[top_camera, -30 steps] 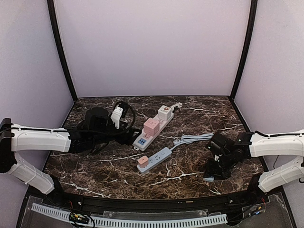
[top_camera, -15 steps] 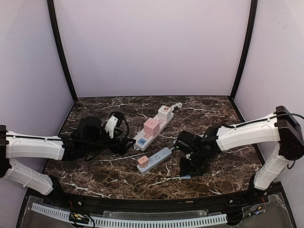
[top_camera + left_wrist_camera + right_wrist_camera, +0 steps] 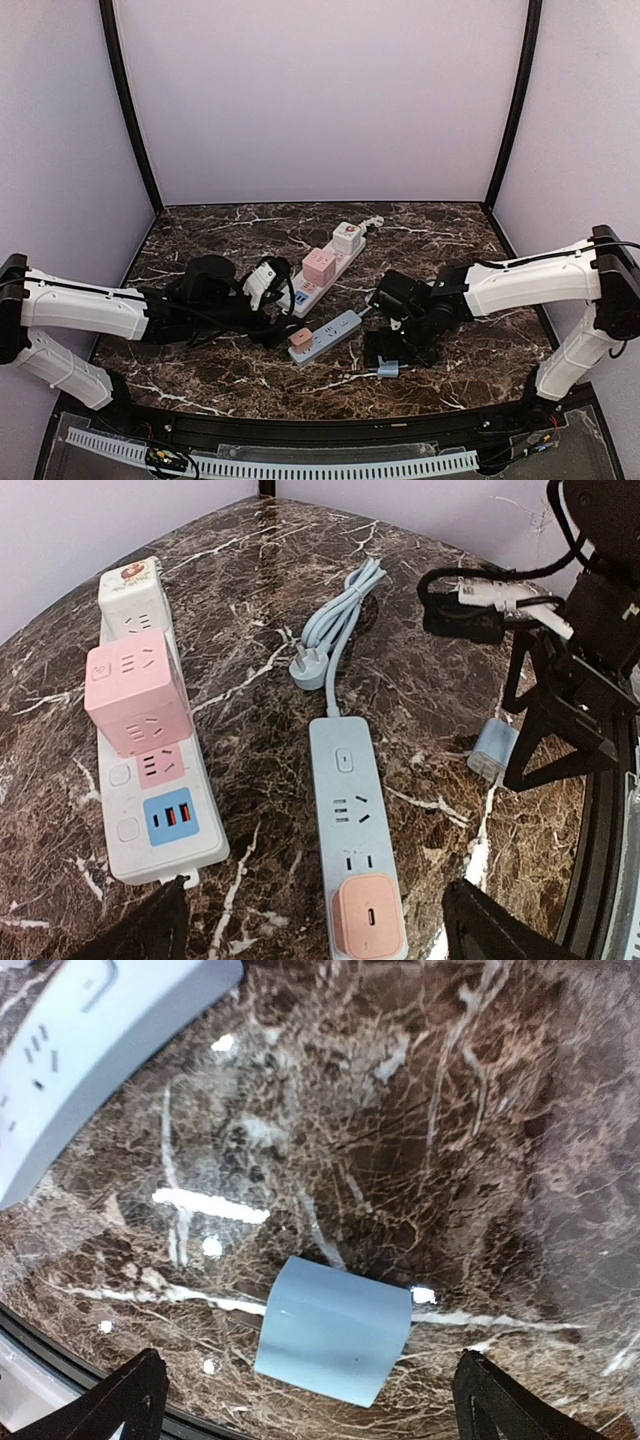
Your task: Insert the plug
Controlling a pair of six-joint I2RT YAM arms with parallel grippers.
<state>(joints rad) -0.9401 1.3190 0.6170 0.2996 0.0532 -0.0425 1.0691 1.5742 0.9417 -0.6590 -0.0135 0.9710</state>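
Observation:
The plug (image 3: 333, 1330) is a small light blue block lying loose on the marble, also visible in the top view (image 3: 388, 370) and the left wrist view (image 3: 492, 750). My right gripper (image 3: 315, 1405) hovers just over it, open, with its fingers wide on either side and not touching. The light blue power strip (image 3: 355, 820) lies to the left of the plug, with a pink adapter (image 3: 368, 915) in its near socket and two free sockets above it. My left gripper (image 3: 315, 935) hangs open above the near end of that strip (image 3: 327, 336), holding nothing.
A white power strip (image 3: 150, 770) with a pink cube adapter (image 3: 135, 695) and a white one lies left of the blue strip. The blue strip's own cable and pronged plug (image 3: 308, 667) trail toward the back. The table's front edge (image 3: 60, 1360) runs close below the plug.
My right arm swung in from the right with the plug, then its jaws opened and the plug now lies free on the table. My left arm moved toward the table's front edge, closer to the near end of the blue strip.

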